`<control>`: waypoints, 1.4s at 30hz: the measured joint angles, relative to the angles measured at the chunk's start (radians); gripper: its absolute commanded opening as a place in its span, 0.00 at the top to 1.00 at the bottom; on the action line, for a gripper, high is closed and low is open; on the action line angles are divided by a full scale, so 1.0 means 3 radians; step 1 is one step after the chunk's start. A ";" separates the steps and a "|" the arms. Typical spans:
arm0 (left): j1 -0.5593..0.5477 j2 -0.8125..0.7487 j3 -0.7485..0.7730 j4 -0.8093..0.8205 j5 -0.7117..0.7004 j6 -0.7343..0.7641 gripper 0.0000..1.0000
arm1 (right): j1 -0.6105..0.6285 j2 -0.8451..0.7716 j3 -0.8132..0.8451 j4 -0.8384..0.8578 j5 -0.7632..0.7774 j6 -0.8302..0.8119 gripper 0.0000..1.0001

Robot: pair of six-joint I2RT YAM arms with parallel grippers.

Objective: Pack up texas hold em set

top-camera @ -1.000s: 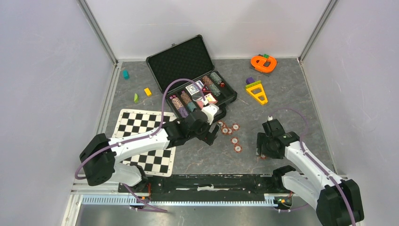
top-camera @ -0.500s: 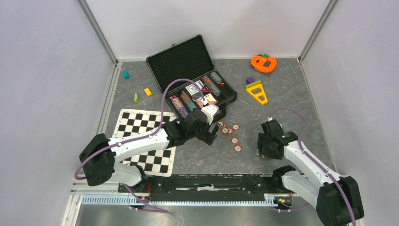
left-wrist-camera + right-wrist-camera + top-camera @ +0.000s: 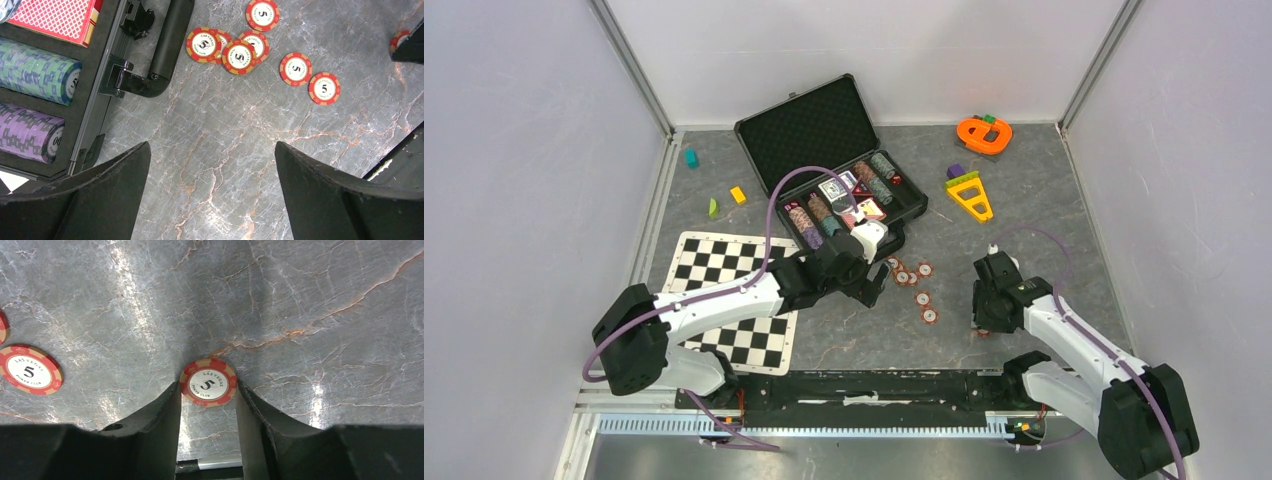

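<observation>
poker chip [image 3: 208, 382] pinched between right fingers [image 3: 155, 420], briefcase [image 3: 809, 125] open

top external: high, from the near edge, looking down on the whole counter [image 3: 1044, 230].
left wrist: near, facing down; shares scattered chips [image 3: 297, 68] with top external.
right wrist: nearest, skimming counter toward 1 chip [image 3: 208, 382].

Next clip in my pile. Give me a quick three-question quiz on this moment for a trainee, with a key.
1. In one word: is the lid of the briefcase open or closed?
2. True or false: the left claw is holding a chip.
3. The red-white chip at the right claw lies: A) flat on the table, between the claw's fingers; B) inside the briefcase; C) in the left claw.
Key: 1 open; 2 false, its fingers stand wide apart with nothing between them; 3 A.
</observation>
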State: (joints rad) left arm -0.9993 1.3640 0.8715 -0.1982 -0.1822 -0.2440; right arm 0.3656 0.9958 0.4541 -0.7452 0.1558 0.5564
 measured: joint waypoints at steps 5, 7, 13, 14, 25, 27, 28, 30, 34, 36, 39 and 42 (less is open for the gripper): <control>0.0003 -0.0019 -0.0008 0.0000 -0.0001 0.0000 0.00 | 0.0004 -0.0005 0.0027 -0.0020 0.0010 0.0001 0.57; 0.0006 -0.0033 -0.0018 0.0000 0.0000 0.0000 0.00 | 0.0004 0.0003 0.0047 -0.0039 0.0015 0.0000 0.58; 0.0020 -0.0103 -0.0037 -0.0004 -0.0001 0.0000 0.00 | 0.0004 0.0001 0.0167 -0.0038 0.0011 -0.0014 0.58; 0.0023 -0.0117 -0.0037 -0.0004 0.0000 0.0000 0.00 | 0.0004 0.0000 0.0178 -0.0029 0.0004 -0.0014 0.58; 0.0055 -0.0173 -0.0075 -0.0003 0.0001 -0.0001 0.00 | 0.0056 0.0140 0.0183 0.0117 -0.0195 -0.0074 0.22; 0.0061 -0.0175 -0.0099 -0.0005 0.0006 -0.0004 0.00 | 0.0121 0.0140 0.0191 0.0149 -0.0233 -0.0097 0.19; 0.0061 -0.0175 -0.0107 -0.0004 0.0014 -0.0009 0.00 | 0.0175 0.0140 0.0209 0.0165 -0.0245 -0.0103 0.19; 0.0061 -0.0175 -0.0122 -0.0003 0.0033 -0.0025 0.00 | 0.0309 0.0156 0.0272 0.0189 -0.0257 -0.0116 0.19; 0.0061 -0.0179 -0.0156 -0.0003 0.0039 -0.0034 0.00 | 0.0599 0.0365 0.0450 0.0237 -0.0229 -0.0126 0.21; 0.0061 -0.0196 -0.0175 -0.0004 0.0038 -0.0036 0.00 | 0.0741 0.0482 0.0481 0.0291 -0.0211 -0.0125 0.23; 0.0061 -0.0245 -0.0198 -0.0008 0.0033 -0.0037 0.00 | 0.0881 0.0605 0.0481 0.0323 -0.0193 -0.0113 0.26; 0.0061 -0.0294 -0.0205 -0.0011 0.0025 -0.0038 0.00 | 0.0941 0.0711 0.0481 0.0348 -0.0164 -0.0102 0.28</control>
State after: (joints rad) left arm -0.9810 1.2758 0.8101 -0.2016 -0.1745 -0.2554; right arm 0.6479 1.2091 0.5983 -0.6407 0.1066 0.5259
